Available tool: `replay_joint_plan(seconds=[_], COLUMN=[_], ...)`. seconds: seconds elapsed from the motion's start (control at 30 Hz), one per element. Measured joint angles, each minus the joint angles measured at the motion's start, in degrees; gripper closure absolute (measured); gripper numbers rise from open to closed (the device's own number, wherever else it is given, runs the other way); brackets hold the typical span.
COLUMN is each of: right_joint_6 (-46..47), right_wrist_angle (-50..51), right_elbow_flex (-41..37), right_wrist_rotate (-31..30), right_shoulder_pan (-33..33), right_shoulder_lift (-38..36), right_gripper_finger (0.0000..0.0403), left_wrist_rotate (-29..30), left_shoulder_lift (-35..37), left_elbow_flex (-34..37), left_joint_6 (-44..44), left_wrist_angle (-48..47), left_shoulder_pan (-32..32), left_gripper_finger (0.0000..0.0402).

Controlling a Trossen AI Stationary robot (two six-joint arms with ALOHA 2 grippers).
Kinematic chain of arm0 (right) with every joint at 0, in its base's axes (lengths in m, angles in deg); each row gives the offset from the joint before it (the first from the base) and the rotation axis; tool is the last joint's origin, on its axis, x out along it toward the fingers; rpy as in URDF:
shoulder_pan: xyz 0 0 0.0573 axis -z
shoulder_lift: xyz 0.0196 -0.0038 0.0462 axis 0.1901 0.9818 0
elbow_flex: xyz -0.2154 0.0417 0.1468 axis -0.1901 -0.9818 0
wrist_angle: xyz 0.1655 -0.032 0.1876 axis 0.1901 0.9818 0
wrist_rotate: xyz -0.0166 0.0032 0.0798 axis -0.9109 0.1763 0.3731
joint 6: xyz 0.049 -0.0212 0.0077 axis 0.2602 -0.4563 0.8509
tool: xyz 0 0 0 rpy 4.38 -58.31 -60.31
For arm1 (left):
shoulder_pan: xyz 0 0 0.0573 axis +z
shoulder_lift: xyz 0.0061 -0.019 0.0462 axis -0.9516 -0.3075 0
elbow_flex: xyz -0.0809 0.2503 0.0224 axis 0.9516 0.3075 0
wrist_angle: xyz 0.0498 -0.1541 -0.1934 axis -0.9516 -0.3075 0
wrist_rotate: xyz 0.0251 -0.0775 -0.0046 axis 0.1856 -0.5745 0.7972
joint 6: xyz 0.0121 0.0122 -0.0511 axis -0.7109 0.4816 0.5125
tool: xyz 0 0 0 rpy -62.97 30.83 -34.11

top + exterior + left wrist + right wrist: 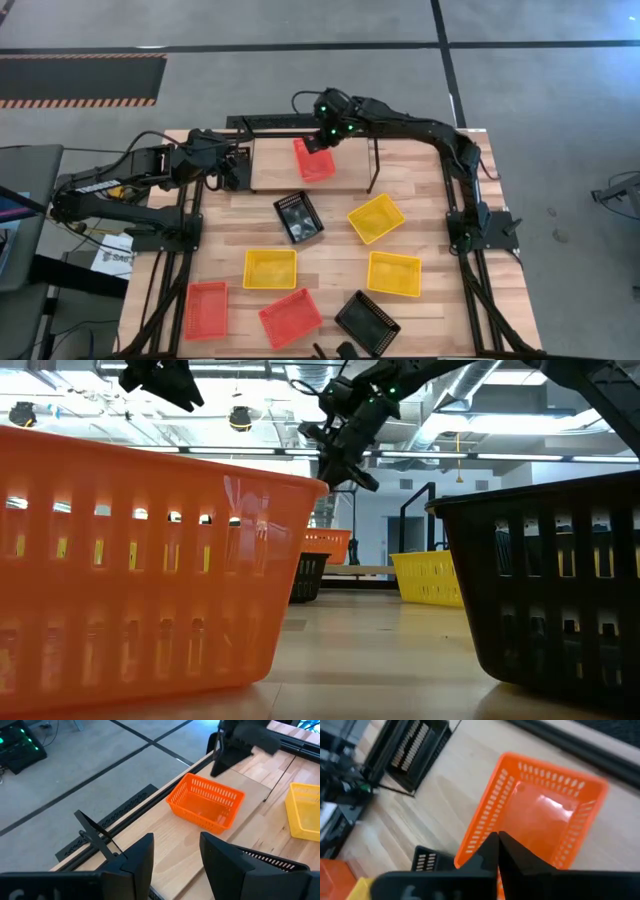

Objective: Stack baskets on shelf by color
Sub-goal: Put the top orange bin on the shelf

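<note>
Red-orange mesh marks the basket (313,161) seen resting on the shelf (270,165), at its middle. The right gripper (322,141) is poised just above the basket's far rim, fingers pressed together and empty. The left gripper (236,166) is held spread beside the shelf's left end.

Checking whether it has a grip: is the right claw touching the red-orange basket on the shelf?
Apart. The low view shows the right claw, shut, hanging above the red-orange basket with open air between them.
</note>
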Motion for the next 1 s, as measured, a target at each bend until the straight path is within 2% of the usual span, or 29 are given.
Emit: replay_joint_plan(seconds=[0.17, 0.33, 0.47, 0.7, 1.0], right_joint_6=[-0.4, 1.4, 1.1, -1.3, -6.8], right_wrist_angle=[-0.4, 4.8, 6.4, 6.4, 11.4], right_elbow_flex=[-0.8, -1.1, -1.1, -1.1, -1.0], right_wrist_rotate=[-0.2, -4.3, -5.4, -2.9, -1.1], right_shoulder_pan=[-2.2, -3.5, -4.0, -5.4, -7.7], right_shoulder_lift=[-0.1, 0.0, 0.0, 0.0, 7.6], right_gripper_finger=[0.0398, 0.04, 0.0401, 0.0402, 0.0402], left_wrist_rotate=[0.0, 0.0, 0.0, 0.0, 0.1], left_shoulder_lift=[0.0, 0.0, 0.0, 0.0, 0.0], left_elbow_flex=[0.0, 0.0, 0.0, 0.0, 0.0], left_joint_6=[0.0, 0.0, 0.0, 0.0, 0.2], left_wrist_angle=[0.0, 0.0, 0.0, 0.1, 0.2], left_shoulder_pan=[0.0, 0.0, 0.0, 0.0, 0.0], left_gripper_finger=[0.0253, 0.0253, 0.0253, 0.0253, 0.0253])
